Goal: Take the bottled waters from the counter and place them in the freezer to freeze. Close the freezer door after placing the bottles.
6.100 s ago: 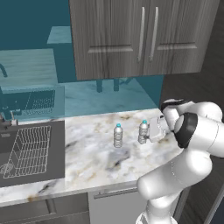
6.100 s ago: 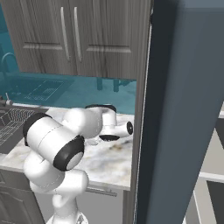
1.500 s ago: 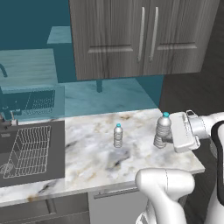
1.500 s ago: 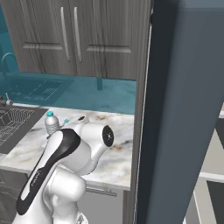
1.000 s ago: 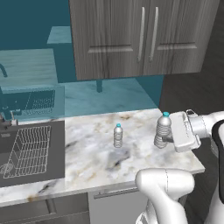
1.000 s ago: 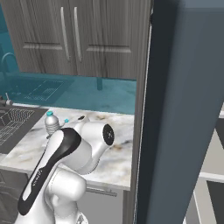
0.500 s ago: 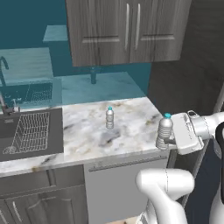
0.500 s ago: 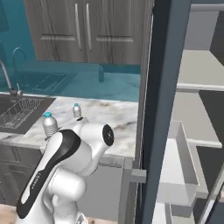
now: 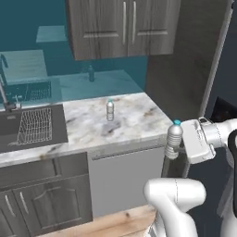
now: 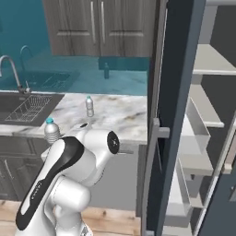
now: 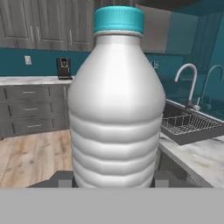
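Past the marble bench [image 9: 129, 121] edge, our hand [image 9: 183, 143] is squeezed tight on one water bottle [image 9: 173, 139], so we should keep it upright and carry it slowly right to the open freezer [image 10: 203, 115], while the other bottle [image 9: 109, 110] waits.

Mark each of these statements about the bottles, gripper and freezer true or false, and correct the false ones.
1. The gripper is shut on a bottle. True.
2. Both bottles stand on the counter. False: only the second bottle stands on the counter.
3. The held bottle is upright. True.
4. The freezer door is closed. False: it stands open, shelves showing.
5. The sink holds a bottle. False: just a wire rack.
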Controlling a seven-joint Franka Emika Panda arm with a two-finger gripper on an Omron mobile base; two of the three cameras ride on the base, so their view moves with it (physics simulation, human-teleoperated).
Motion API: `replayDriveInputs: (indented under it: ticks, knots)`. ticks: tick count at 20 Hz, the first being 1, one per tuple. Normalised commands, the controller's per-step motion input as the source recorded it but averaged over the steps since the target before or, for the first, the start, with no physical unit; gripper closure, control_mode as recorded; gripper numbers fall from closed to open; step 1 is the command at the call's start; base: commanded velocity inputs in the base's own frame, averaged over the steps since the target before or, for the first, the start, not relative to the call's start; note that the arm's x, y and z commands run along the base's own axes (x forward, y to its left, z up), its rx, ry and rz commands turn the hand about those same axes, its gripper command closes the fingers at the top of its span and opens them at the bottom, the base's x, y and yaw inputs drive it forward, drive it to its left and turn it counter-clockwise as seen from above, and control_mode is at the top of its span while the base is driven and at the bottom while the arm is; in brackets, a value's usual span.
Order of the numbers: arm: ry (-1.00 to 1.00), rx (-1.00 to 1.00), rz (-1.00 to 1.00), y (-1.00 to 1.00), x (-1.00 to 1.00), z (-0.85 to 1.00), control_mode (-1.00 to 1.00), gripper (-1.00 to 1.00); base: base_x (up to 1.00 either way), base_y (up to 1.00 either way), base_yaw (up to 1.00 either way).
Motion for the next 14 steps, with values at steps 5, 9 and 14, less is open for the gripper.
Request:
replayDriveInputs:
  ticks: [5,9,14]
  knots:
    - [0.0,0.0,0.0,0.0,0.0,0.0,1.0,1.0,-0.77,0.01,-0.14]
    - [0.0,0.0,0.0,0.0,0.0,0.0,1.0,1.0,-0.76,-0.16,-0.1]
    - [0.0,0.0,0.0,0.0,0.0,0.0,1.0,1.0,-0.42,-0.33,-0.01]
